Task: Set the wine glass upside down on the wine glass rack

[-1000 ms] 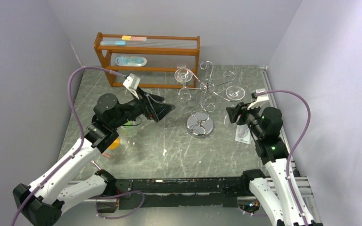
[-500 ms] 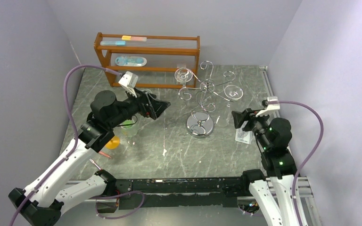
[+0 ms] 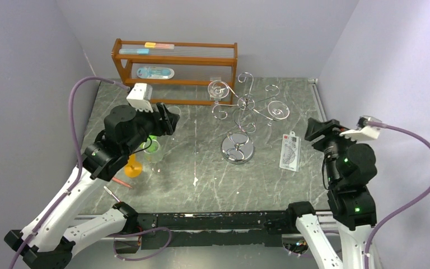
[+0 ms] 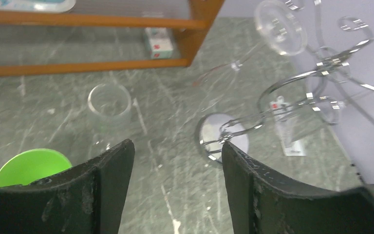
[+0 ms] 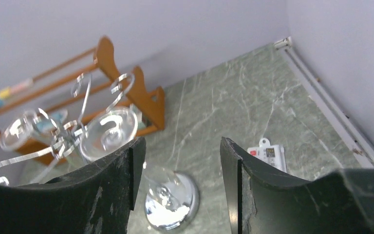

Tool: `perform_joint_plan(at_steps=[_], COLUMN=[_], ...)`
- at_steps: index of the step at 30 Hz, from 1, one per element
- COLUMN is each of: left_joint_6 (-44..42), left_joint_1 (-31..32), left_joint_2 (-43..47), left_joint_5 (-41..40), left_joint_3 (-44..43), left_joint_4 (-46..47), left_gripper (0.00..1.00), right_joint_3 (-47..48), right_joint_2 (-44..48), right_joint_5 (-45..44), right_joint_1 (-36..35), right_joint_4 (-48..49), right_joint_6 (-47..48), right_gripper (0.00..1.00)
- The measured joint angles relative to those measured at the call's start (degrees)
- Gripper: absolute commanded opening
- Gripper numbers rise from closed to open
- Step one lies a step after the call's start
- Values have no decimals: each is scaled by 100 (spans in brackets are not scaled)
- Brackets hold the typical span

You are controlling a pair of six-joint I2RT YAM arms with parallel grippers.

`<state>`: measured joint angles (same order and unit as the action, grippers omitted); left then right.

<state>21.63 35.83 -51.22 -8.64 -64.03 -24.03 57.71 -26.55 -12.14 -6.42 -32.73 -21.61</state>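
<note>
Top view: clear stemmed wine glass [image 3: 219, 88] hangs foot-up on shiny chrome wire rack [image 3: 238, 150]. Left wrist: left gripper [image 4: 176, 152] parted, empty. Right wrist: right gripper [image 5: 181, 147] likewise. Glass seems light, slippery, fragile; grasp stem.

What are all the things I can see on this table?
rack: one, shiny silver, middle of the table.
wine glasses: two, clear, hanging upside down on the rack.
shelf: one, brown wood, at the back.
glass: one, clear, standing in front of the shelf.
cup: one, green, left side.
orange thing: one, beside the cup; too small to tell what it is.
packet: one, white, lying right of the rack.
left gripper: one, black, open and empty.
right gripper: one, black, open and empty.
</note>
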Motion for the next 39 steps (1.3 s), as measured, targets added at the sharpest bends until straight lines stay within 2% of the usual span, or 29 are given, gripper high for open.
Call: perform_joint_plan(at_steps=[6, 8, 17, 32, 35, 39], left_joint_6=[175, 238, 306, 310, 330, 343], left_joint_1=[2, 2, 2, 0, 0, 0], left_joint_2=[-214, -238, -328, -1106, -1191, -1294], left_joint_5=[-481, -568, -568, -955, -1023, -1056], left_joint_3=[-7, -7, 28, 496, 632, 728], left_joint_4=[-763, -1121, -2184, -2181, -2173, -2159], left_gripper=[79, 80, 59, 56, 49, 36], right_joint_3=[892, 1178, 1462, 1429, 1429, 1429], right_joint_2=[-546, -802, -1521, -1340, -1340, -1340], right_joint_5=[-658, -693, -146, 236, 247, 258], right_joint_1=[0, 0, 4, 4, 4, 4], right_joint_4=[-103, -136, -221, -72, -57, -57], right_joint_6=[-448, -566, -938, -1141, -1161, -1165], right_gripper=[58, 58, 57, 57, 56, 56])
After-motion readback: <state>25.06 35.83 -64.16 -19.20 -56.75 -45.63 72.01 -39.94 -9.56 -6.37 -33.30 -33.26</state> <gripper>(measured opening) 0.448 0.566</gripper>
